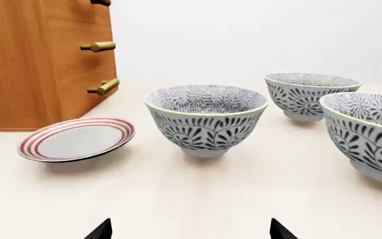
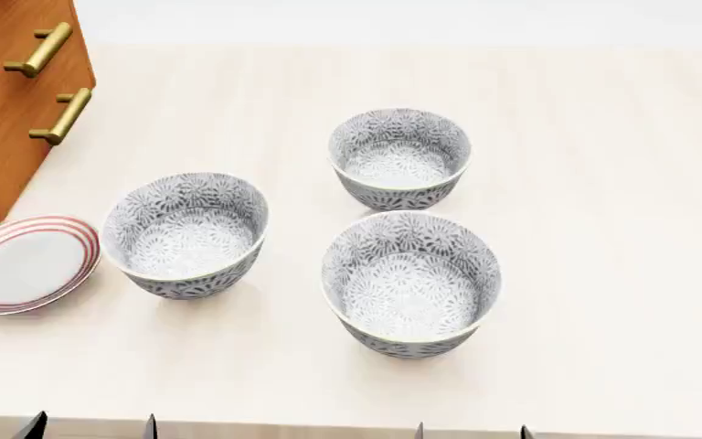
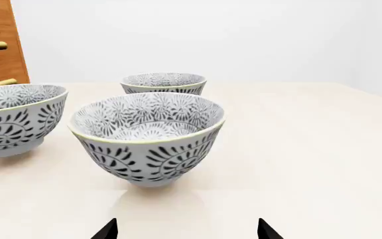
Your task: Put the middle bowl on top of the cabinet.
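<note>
Three identical patterned bowls stand in a triangle on the table: a left bowl (image 2: 186,233) (image 1: 206,119), a back bowl (image 2: 400,157) (image 3: 164,82) and a front bowl (image 2: 412,282) (image 3: 147,137). From left to right the back bowl lies between the other two, so I take it as the middle bowl, though only narrowly. The cabinet (image 2: 10,101) (image 1: 38,59) rises at the far left. My left gripper (image 2: 91,428) (image 1: 191,231) is open and empty, short of the left bowl. My right gripper (image 2: 472,430) (image 3: 186,230) is open and empty, short of the front bowl.
A flat red-ringed white plate (image 2: 22,263) (image 1: 77,139) lies tilted by the cabinet's foot, left of the left bowl. The pale table (image 2: 620,183) stretches right and back. Its near edge runs just above my fingertips in the head view.
</note>
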{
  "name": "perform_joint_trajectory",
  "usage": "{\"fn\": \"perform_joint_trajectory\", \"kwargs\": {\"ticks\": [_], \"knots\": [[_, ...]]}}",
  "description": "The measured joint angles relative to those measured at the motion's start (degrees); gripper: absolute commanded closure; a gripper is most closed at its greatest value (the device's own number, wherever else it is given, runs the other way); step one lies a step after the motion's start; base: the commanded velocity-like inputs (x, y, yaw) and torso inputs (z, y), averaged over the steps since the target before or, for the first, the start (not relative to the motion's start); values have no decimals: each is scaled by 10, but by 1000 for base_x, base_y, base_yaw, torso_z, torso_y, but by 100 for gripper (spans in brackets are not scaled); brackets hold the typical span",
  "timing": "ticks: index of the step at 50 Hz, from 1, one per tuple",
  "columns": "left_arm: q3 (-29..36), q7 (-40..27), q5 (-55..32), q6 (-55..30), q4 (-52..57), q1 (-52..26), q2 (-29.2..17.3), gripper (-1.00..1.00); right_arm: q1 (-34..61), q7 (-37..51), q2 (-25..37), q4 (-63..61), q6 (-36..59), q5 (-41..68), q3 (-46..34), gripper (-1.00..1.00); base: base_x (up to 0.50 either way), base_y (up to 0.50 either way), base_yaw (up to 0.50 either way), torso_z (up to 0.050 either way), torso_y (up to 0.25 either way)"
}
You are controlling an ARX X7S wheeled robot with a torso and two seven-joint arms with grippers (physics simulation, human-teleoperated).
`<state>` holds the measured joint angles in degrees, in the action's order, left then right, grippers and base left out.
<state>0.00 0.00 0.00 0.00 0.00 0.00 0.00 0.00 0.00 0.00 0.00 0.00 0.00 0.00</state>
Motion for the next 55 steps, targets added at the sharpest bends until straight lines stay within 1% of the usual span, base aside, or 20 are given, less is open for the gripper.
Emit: {"fn": "perform_joint_trajectory", "kwargs": {"ticks": [2,17,23,29,35,44,51,55], "knots": [[-1,-9,7,8,-6,8,-4,-100,-8,-7,1,9,-9,8,2,-100,0,0,0,0,0],[23,-24,-16,12,-13,-5,-22,-100,-5,31,18,2,-4,10,-20,-100,0,0,0,0,0],[32,-32,-21,7,3,-2,-29,-100,-17,47,26,-38,14,11,-25,-100,0,0,0,0,0],[40,-38,-28,0,23,1,-35,-100,-43,68,36,-113,39,15,-15,-100,0,0,0,0,0],[49,-41,-32,4,29,4,-40,-100,-98,102,45,-221,47,22,27,-100,0,0,0,0,0],[58,-45,-41,-2,50,5,-48,-100,-205,152,46,-368,16,40,119,-100,0,0,0,0,0],[48,-61,-60,-27,92,-7,-50,-100,-258,185,44,-425,-21,62,181,-100,0,0,0,0,0],[44,-69,-71,-45,132,-7,-53,-100,-277,200,46,-441,-33,67,207,-100,0,458,0,0,0]]}}
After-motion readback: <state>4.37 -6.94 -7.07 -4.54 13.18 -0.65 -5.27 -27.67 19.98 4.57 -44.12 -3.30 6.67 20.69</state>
